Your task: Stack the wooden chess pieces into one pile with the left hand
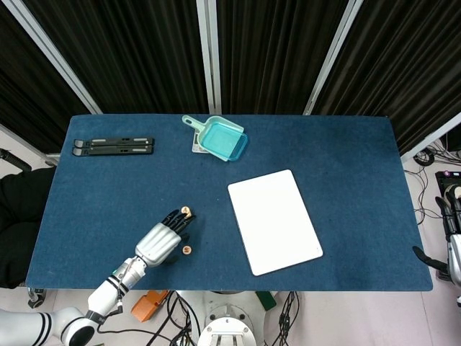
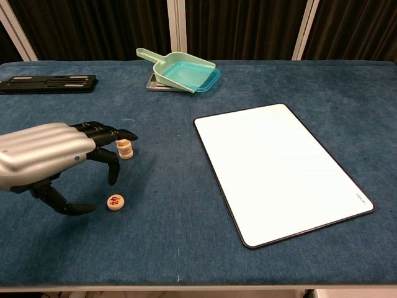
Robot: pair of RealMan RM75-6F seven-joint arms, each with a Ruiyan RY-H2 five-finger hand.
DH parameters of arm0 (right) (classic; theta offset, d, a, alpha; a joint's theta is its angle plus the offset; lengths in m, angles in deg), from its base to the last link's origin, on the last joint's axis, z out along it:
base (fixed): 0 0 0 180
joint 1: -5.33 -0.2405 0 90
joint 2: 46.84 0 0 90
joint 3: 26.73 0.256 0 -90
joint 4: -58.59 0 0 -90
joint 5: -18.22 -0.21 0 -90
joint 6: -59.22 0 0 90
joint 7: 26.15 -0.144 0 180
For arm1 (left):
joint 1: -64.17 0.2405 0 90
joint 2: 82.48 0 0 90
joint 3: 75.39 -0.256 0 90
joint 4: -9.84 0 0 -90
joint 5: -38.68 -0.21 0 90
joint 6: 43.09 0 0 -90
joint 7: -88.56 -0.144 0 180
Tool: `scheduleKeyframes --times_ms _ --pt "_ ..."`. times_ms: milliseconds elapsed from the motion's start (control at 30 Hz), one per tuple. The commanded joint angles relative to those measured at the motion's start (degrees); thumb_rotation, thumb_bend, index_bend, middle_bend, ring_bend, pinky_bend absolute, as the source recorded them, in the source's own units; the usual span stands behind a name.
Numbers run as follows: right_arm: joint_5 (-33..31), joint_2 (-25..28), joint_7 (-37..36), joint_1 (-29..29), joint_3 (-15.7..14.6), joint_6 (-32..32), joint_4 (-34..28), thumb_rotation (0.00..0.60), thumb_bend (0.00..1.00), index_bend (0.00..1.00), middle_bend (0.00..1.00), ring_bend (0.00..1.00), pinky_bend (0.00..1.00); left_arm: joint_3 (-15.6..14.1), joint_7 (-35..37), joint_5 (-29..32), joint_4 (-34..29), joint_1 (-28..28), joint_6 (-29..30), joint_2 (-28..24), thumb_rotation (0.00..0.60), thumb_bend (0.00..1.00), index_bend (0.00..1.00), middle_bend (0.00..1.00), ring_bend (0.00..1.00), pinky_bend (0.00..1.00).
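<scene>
The left hand (image 2: 46,158) hovers low over the blue table (image 2: 186,205), holding nothing, its dark fingers (image 2: 111,133) spread wide and curved downward. A single wooden chess piece (image 2: 115,202) with a red mark lies flat on the table just under the hand, between thumb and fingers, apart from both. At 12 o'clock from that loose piece stands the small stack of chess pieces (image 2: 125,149), upright, just beyond the fingertips. At 3 o'clock from the stack lies a white board (image 2: 279,167). At 1 o'clock, near the far edge, sits a teal dustpan (image 2: 186,71). A black bar (image 2: 46,82) lies at 10 o'clock. The right hand (image 1: 452,241) hangs off the table's right edge; it is wide open.
</scene>
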Motion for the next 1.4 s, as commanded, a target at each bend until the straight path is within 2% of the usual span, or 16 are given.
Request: scheduleKeyframes --times_ms 33,567,1067,1400 --pt "0.0 0.0 0.0 0.0 0.0 0.0 0.0 0.6 0.19 0.0 0.04 0.0 0.03 0.6 -0.8 0.0 1.1 0.2 -0.2 1.1 0.6 0.28 0.42 0.0 0.0 0.0" --pt "0.0 0.1 0.1 0.2 -0.1 0.0 0.0 0.6 0.19 0.0 0.05 0.0 0.02 1.8 -3.7 0.3 2.9 0.5 -2.3 4.4 0.6 0.3 0.41 0.0 0.0 0.0" --pt "-0.1 -0.1 0.3 0.3 -0.2 0.1 -0.1 0.6 0.19 0.0 0.04 0.0 0.02 2.4 -4.2 0.7 3.9 0.9 -3.3 5.0 0.6 0.3 0.43 0.0 0.0 0.0" --pt "0.1 -0.1 0.3 0.4 -0.2 -0.1 -0.1 0.6 0.19 0.0 0.04 0.0 0.02 2.5 -3.9 0.5 4.0 1.1 -3.7 4.8 0.6 0.4 0.48 0.0 0.0 0.0"
